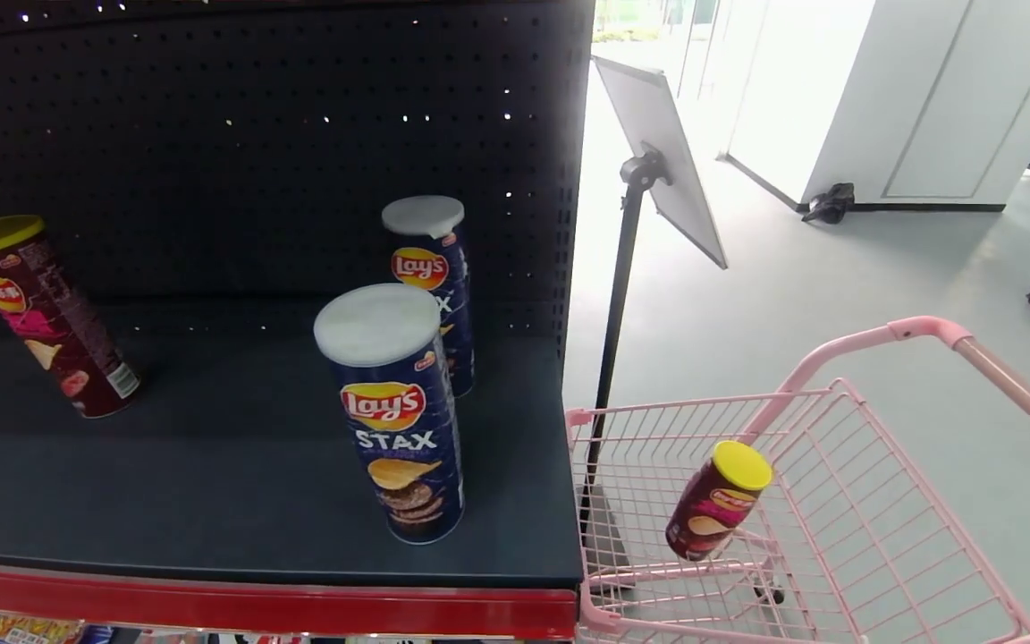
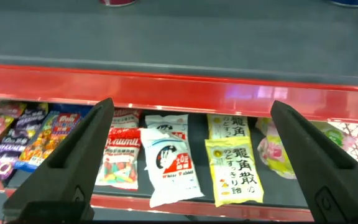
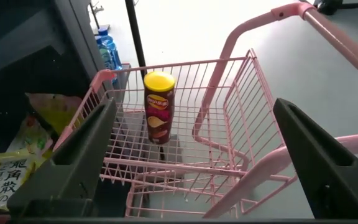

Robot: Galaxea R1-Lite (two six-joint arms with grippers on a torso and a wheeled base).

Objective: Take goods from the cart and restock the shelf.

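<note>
Dark pegboard shelving takes up my left side and pale floor my right. My left gripper (image 2: 191,102) has its jaws spread wide with nothing between them, facing the red front lip (image 2: 179,87) of the shelf and the snack packets (image 2: 166,165) on the tier below (those at the edges are cut off). My right gripper (image 3: 194,102) is likewise spread and empty, facing the pink cart (image 3: 185,63), where a maroon can (image 3: 159,107) with a yellow lid stands in the basket. On the shelf top (image 1: 211,465) stand a front blue can (image 1: 399,411) and a rear blue can (image 1: 430,286), which is partly hidden behind it. Another maroon can (image 1: 41,313) stands well apart at the left.
</note>
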